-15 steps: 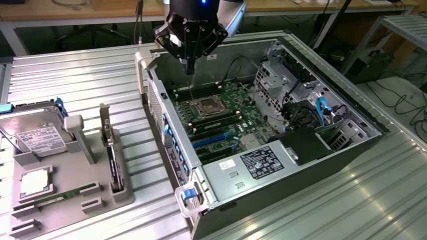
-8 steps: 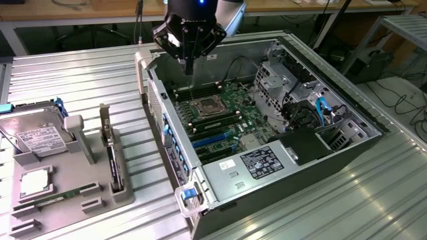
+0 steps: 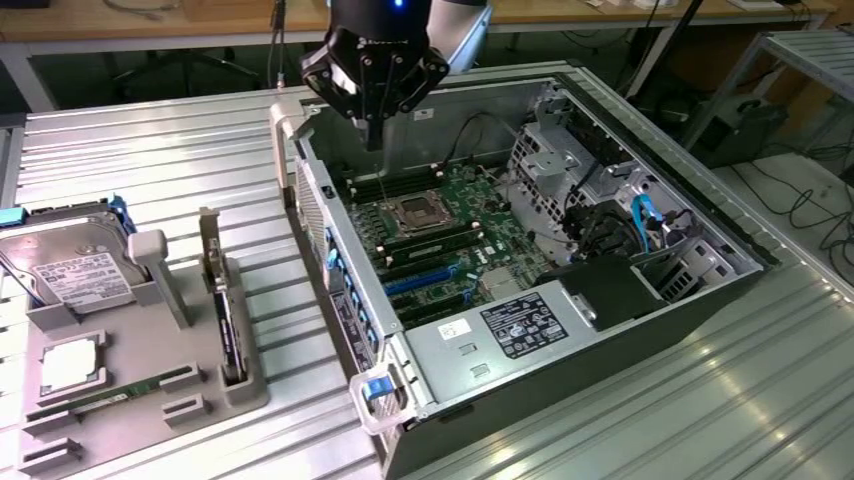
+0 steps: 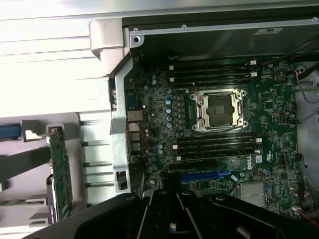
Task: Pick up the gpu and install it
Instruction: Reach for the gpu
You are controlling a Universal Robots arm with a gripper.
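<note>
The gpu [image 3: 230, 335] stands on edge as a dark strip in a slot of the grey holder tray [image 3: 147, 300], at the exterior view's left. In the wrist view the gpu [image 4: 60, 174] shows as a green card with a silver bracket at one end. My gripper [image 3: 374, 138] hangs above the open computer case [image 3: 561, 330], over the motherboard's far left corner. Its fingers are shut and point down with nothing between them. It is well apart from the gpu. The gripper's black body [image 4: 172, 219] sits over the board near the blue slots [image 4: 199, 177].
The motherboard has a CPU socket [image 3: 414, 212] and blue expansion slots [image 3: 427, 275]. The tray also carries a silver hard drive [image 3: 74, 270], a square chip [image 3: 67, 365] and a narrow memory stick [image 3: 107, 395]. Drive cages and cables [image 3: 627, 220] crowd the case's right side.
</note>
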